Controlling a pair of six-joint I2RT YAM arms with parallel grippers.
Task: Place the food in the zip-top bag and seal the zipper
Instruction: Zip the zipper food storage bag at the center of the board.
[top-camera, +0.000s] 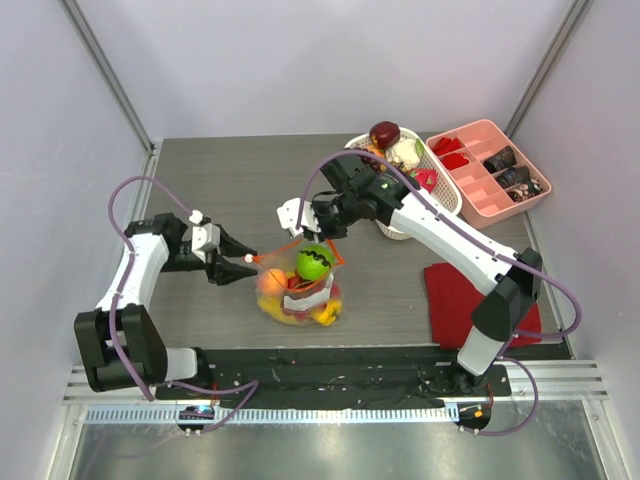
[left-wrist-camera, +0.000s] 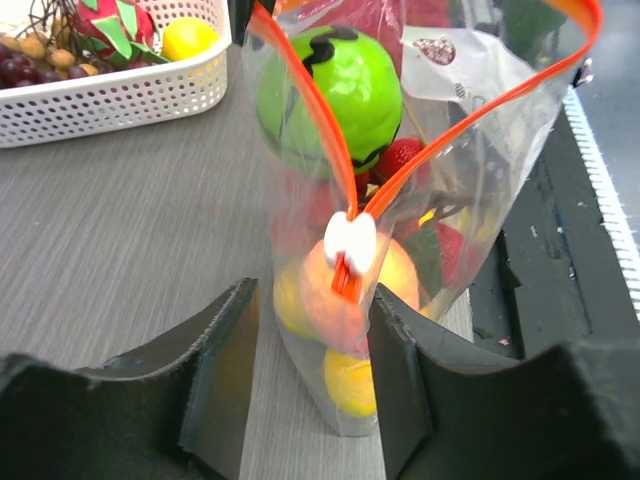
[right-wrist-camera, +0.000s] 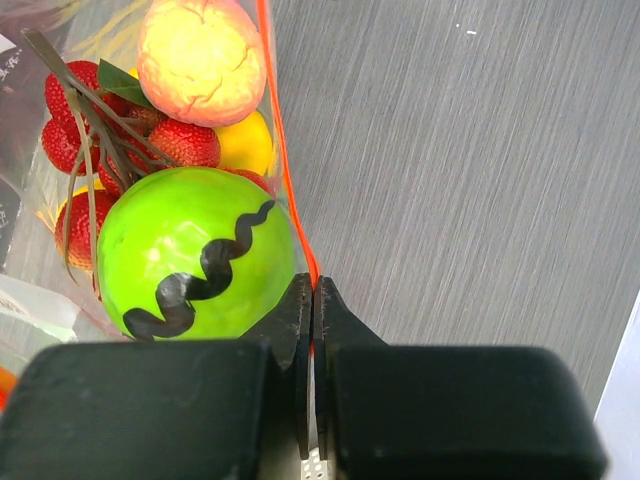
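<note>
The zip-top bag (top-camera: 300, 298) stands on the grey table (top-camera: 220, 190), just ahead of the arm bases and between the two grippers. The food is already inside: a round green piece (right-wrist-camera: 195, 255) with a black wavy mark, strawberries (right-wrist-camera: 185, 143), a peach (right-wrist-camera: 200, 60) and yellow pieces (left-wrist-camera: 350, 385) at the bottom. The crinkled plastic and its glare blur the lower pieces, and their exact kinds cannot be made out.

The zipper (left-wrist-camera: 400, 180) gapes in a V, its two orange strips meeting at the white tip (left-wrist-camera: 350, 243). The top of the mouth is cut off in the left wrist view. In the overhead view the strip is only a thin orange line, and the tip is just a small white spot there.

The right gripper (right-wrist-camera: 312, 320) is clenched on the orange strip at the far end of the mouth. Only its own wrist view shows this pinch; from above, the arm covers it.

The left gripper (left-wrist-camera: 312, 375) has its jaws apart on either side of the bag's near edge, below the white tip. Whether its fingers (left-wrist-camera: 225, 370) press the plastic cannot be told.

Beyond the bag, a white perforated basket (left-wrist-camera: 120, 95) holds more fruit and is cut off at the frame edge. Only the overhead view shows the pink compartment tray (top-camera: 490, 170) and the red cloth (top-camera: 455, 300), which is partly hidden by the right arm.
</note>
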